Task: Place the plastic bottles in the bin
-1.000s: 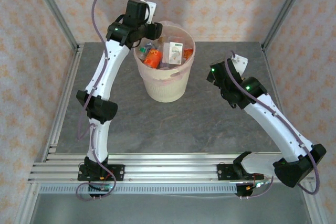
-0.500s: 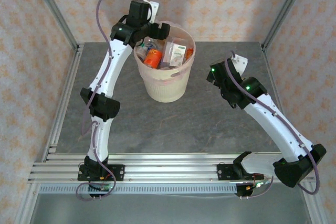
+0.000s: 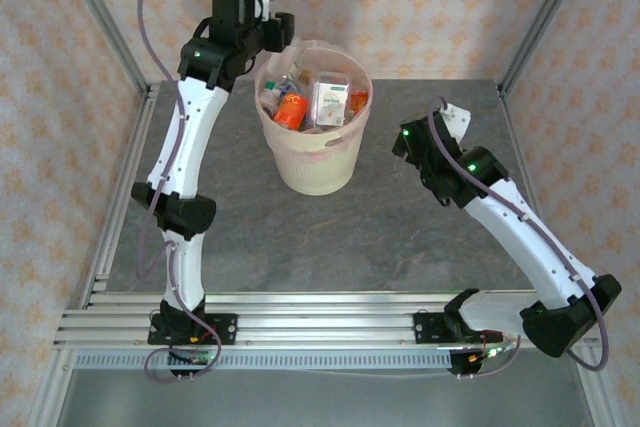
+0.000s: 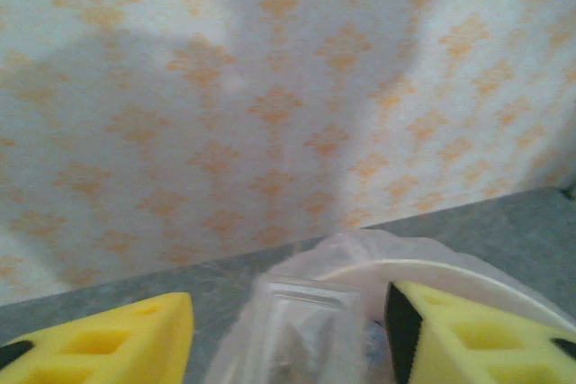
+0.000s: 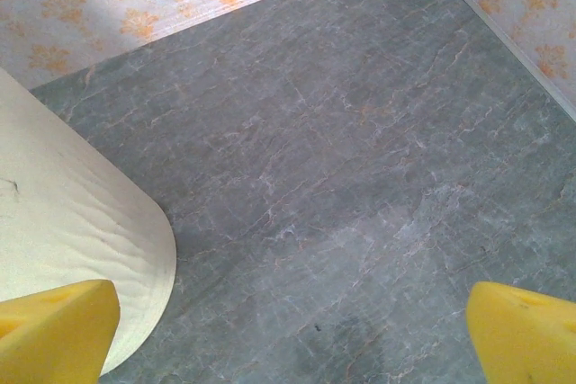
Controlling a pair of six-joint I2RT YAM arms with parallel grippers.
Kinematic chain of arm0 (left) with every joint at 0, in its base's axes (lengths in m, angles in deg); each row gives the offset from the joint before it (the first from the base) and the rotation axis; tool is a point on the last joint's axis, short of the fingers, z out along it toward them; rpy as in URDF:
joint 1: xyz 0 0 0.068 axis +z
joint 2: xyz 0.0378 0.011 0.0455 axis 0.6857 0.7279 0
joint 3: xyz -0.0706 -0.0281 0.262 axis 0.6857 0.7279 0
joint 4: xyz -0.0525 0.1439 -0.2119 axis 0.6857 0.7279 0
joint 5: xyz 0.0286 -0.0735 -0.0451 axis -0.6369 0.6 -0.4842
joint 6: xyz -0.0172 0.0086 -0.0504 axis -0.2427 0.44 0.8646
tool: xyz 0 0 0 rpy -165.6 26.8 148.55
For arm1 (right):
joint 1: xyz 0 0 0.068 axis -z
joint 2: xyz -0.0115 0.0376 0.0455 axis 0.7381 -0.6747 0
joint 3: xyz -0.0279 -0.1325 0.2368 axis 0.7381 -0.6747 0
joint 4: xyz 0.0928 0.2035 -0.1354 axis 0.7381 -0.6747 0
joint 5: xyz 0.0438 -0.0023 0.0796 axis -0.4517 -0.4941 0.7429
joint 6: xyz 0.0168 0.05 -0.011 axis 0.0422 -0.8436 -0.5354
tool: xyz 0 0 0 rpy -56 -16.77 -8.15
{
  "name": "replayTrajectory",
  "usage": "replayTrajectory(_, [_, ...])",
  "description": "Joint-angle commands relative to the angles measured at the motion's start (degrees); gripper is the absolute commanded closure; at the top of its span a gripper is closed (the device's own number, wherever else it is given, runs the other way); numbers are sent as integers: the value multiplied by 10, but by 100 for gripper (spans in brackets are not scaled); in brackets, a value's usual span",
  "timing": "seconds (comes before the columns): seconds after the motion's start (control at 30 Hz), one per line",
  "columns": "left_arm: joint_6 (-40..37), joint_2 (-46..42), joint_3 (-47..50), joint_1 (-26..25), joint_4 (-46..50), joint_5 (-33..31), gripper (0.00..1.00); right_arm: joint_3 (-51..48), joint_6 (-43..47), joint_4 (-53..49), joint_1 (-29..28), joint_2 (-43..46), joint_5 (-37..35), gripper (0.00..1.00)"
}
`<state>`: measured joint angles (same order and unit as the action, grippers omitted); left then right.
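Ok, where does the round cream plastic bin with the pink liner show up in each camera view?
Top external: the round cream plastic bin stands upper centre.
Left wrist: its rim curves along the bottom right.
Right wrist: its cream wall sits at the lower left.
Shared landmark: the grey marbled table top.

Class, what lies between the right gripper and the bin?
Only bare grey table lies between the right gripper and the bin, as the right wrist view shows.

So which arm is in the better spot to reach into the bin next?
Left. The left gripper hangs by the bin's far-left rim; the right gripper stands apart, off to its right.
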<state>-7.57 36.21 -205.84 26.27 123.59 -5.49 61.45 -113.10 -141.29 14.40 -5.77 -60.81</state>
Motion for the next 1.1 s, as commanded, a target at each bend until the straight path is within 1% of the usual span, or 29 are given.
replayTrajectory(0.0, [30,10,-9,15,22,-69,57,8,-5,1,3,3,0,1])
replayTrajectory(0.03, [35,15,-9,18,25,-80,60,8,-6,0,3,3,1,1])
replayTrajectory(0.13, [42,31,-8,30,28,-80,61,9,-6,-2,3,3,2,1])
replayTrajectory(0.23, [41,46,-9,39,28,-51,61,10,-8,-3,3,5,1,1])
replayTrajectory(0.57, [21,81,-9,39,29,58,61,9,-9,-1,3,4,-1,1])
replayTrajectory(0.67, [17,85,-10,38,37,80,61,9,-10,0,3,2,1,1])
replayTrajectory(0.77, [11,87,-6,39,51,75,60,7,-11,3,3,1,3,1])
replayTrajectory(0.97, [6,76,3,39,51,35,58,10,-7,5,3,-2,6,1])
replayTrajectory(1.07, [5,64,2,39,40,5,53,15,-4,4,3,-4,5,1])
